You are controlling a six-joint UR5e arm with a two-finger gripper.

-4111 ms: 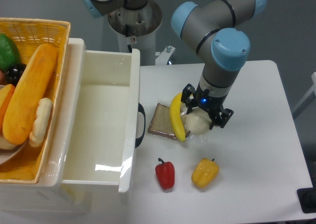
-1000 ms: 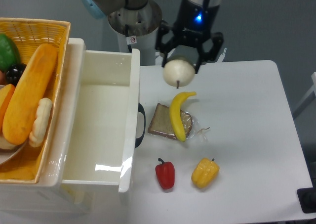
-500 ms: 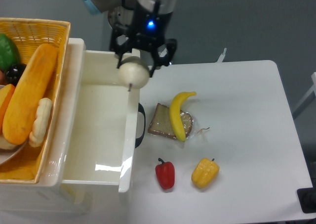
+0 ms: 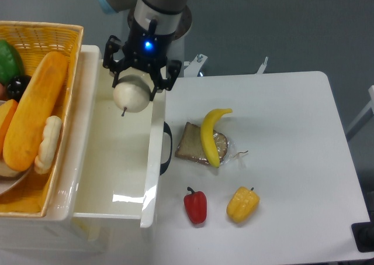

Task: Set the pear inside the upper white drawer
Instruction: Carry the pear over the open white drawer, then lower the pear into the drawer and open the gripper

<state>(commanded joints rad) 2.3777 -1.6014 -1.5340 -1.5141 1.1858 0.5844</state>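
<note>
pear [image 4: 131, 95] hangs stem-down in our gripper [image 4: 139, 78], whose black fingers [image 4: 114, 61] clamp it from both sides. in the fixed camera's view we hold it above the rear part of the upper white drawer [image 4: 87, 177], inside the line of its walls; how high it sits over the floor we cannot judge. on the table [image 4: 292, 171] to the right lie a banana [image 4: 210, 133] across a bread slice [image 4: 190, 143], a red pepper [image 4: 196, 205] and a yellow pepper [image 4: 242, 203]. a wicker basket [image 4: 49, 34] of food sits left of the drawer.

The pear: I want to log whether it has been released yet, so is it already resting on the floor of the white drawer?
No, the pear is held in the gripper above the upper white drawer.
</note>
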